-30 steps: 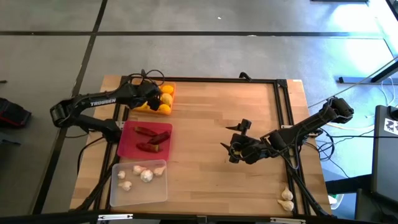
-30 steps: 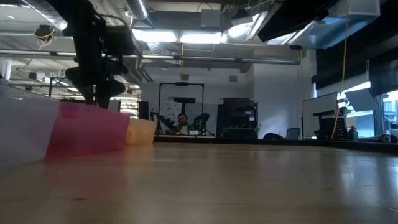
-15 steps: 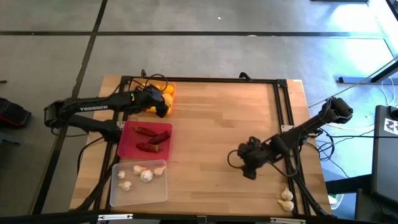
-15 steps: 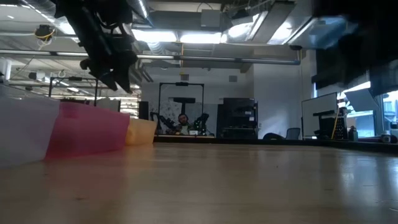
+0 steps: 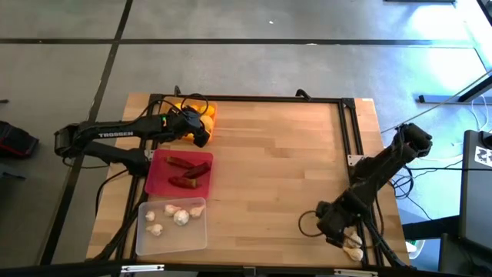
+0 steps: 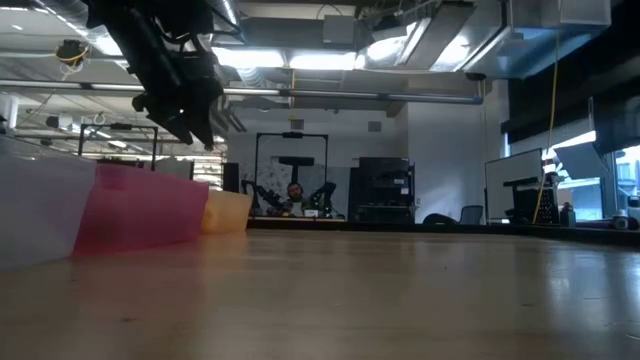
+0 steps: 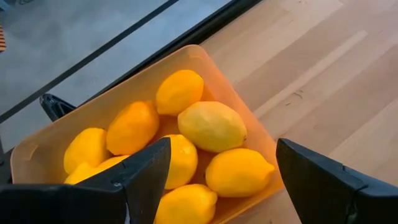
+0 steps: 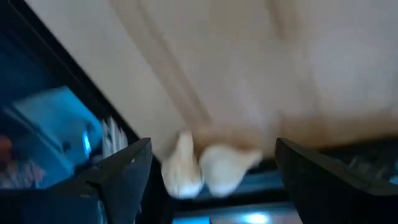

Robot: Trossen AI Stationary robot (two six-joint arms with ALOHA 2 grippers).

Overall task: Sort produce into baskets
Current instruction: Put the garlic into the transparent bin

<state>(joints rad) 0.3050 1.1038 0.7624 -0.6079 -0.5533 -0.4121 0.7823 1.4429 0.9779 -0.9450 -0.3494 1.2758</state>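
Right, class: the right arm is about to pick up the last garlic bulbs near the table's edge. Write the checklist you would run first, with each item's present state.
1. Right gripper open: ok.
2. Garlic bulbs lined up between its fingers: ok.
3. Bulbs apart enough to take one alone: not ok, they lie touching.
4. Room left in the clear basket: ok.
5. Left gripper empty, over the lemons: ok.

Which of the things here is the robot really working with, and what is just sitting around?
Part of the job:
- lemons in the orange basket, under the open left gripper
- peppers in the red basket
- garlic in the clear basket
- two loose garlic bulbs at the table's edge, ahead of the open right gripper

Just around:
- wooden table
- person far behind
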